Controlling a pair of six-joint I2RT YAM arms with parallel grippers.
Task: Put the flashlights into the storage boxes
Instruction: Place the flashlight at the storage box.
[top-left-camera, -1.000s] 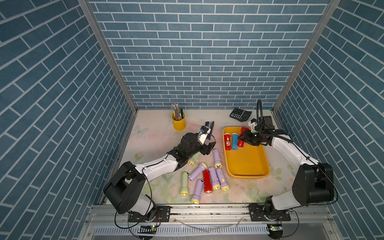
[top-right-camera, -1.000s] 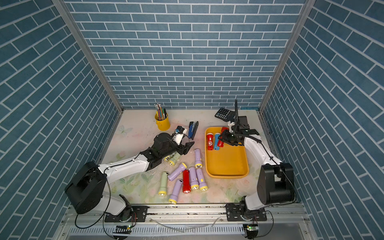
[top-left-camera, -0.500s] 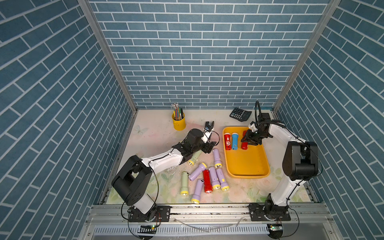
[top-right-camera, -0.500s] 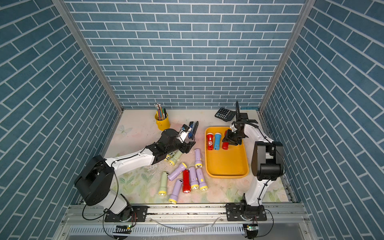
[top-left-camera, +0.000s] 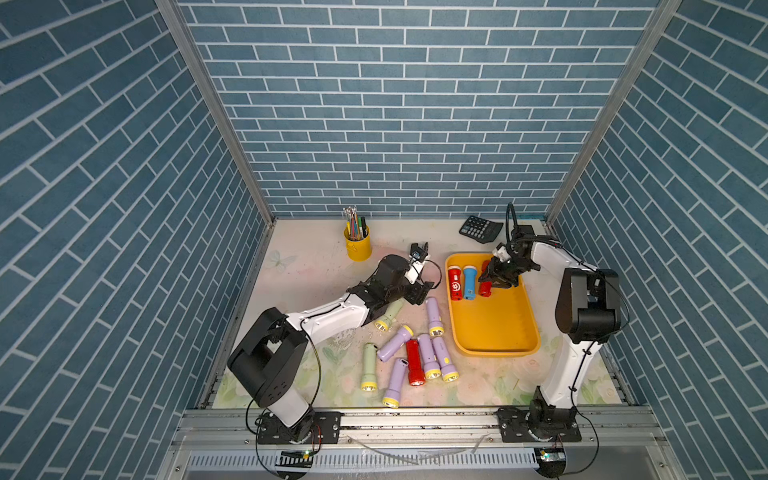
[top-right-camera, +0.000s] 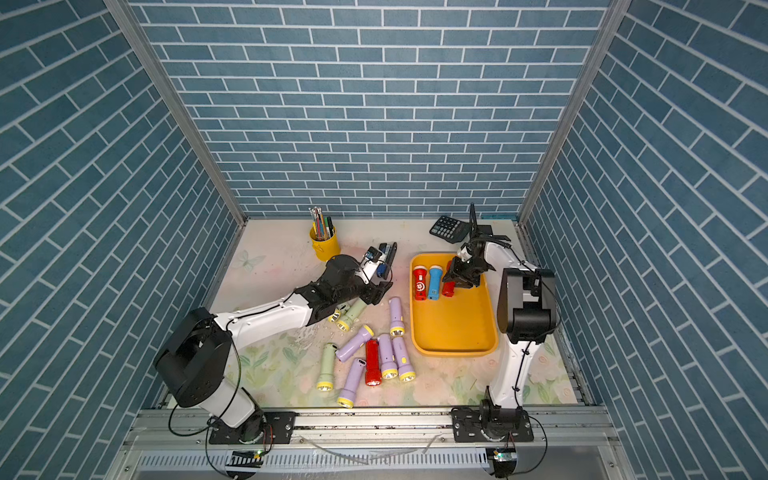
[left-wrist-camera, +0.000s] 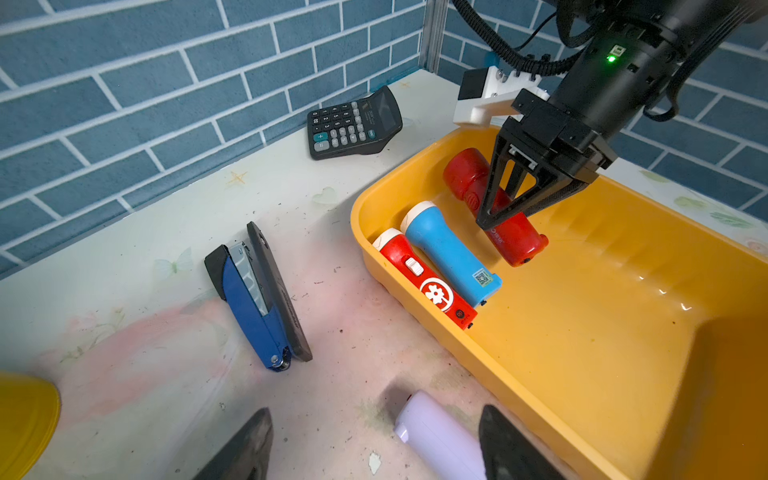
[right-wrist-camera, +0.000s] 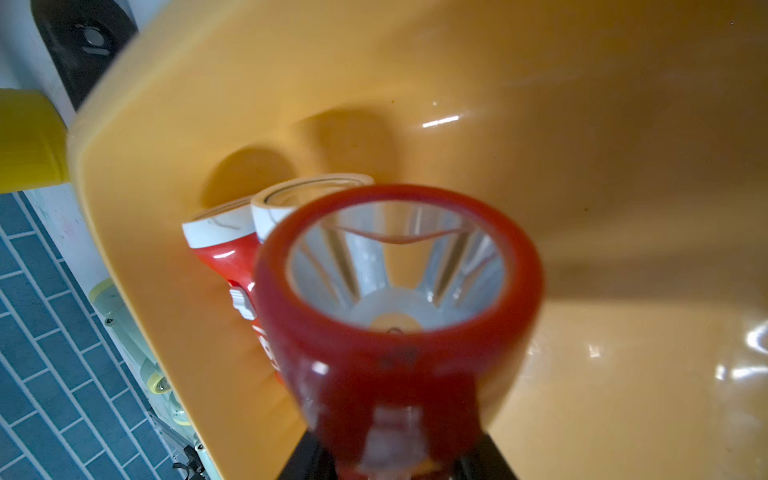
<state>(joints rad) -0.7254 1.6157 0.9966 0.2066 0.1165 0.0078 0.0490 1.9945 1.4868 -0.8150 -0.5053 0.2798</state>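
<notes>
The orange-yellow storage box (top-left-camera: 494, 328) (top-right-camera: 453, 332) lies at the right. In its far end rest a red flashlight with a white head (top-left-camera: 455, 284) (left-wrist-camera: 424, 278) and a blue one (top-left-camera: 469, 281) (left-wrist-camera: 449, 249). My right gripper (top-left-camera: 496, 279) (left-wrist-camera: 498, 220) (right-wrist-camera: 395, 465) is shut on an all-red flashlight (top-left-camera: 484, 287) (left-wrist-camera: 515, 241) (right-wrist-camera: 395, 291), tilted beside the blue one just over the box floor. My left gripper (top-left-camera: 422, 291) (left-wrist-camera: 374, 457) is open, high over the tail of a lilac flashlight (top-left-camera: 433, 316) (left-wrist-camera: 436, 436). Several lilac, green and red flashlights (top-left-camera: 411, 361) (top-right-camera: 374, 353) lie on the table.
A dark blue stapler (top-left-camera: 417, 251) (left-wrist-camera: 257, 299) lies just beyond the left gripper. A yellow pen cup (top-left-camera: 358, 245) stands further back and a black calculator (top-left-camera: 480, 227) (left-wrist-camera: 353, 124) at the far right. Blue brick walls enclose three sides.
The right arm's elbow has risen and swung back, while its gripper stays over the box's far end with the red flashlight. The left gripper has edged right towards the box.
</notes>
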